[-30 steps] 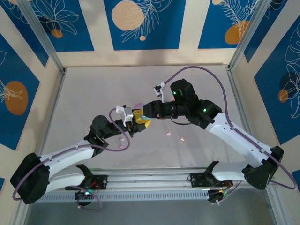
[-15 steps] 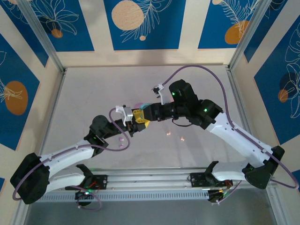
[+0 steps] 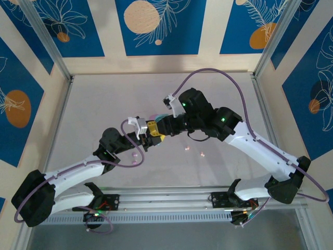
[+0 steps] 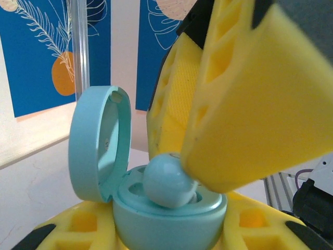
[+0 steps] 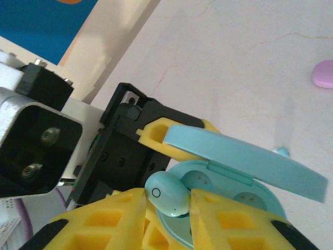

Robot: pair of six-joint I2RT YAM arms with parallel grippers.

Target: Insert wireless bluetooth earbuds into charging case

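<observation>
**Blue bud poised at the mouth of its case**

From above, the left gripper and right gripper meet nose to nose over the middle of the table. They are too bunched here to read the jaws. Two lilac-pink buds lie loose by the left forearm and two peach buds lie near the right arm, both pairs out of the way.

On the left wrist camera, yellow fingers are pressed onto the charging case, holding it upright with the lid swung back so the sockets face up. The light blue earbud sits right at the opening.

On the right wrist camera, the right gripper's pads pinch that earbud and bring it in over the nearer socket. Both sockets look empty. The lid overhangs close beside the bud and seems the likeliest thing to get bumped. A lilac shape is cropped at the frame edge, and I can't say whether it is a case or a bud.
</observation>
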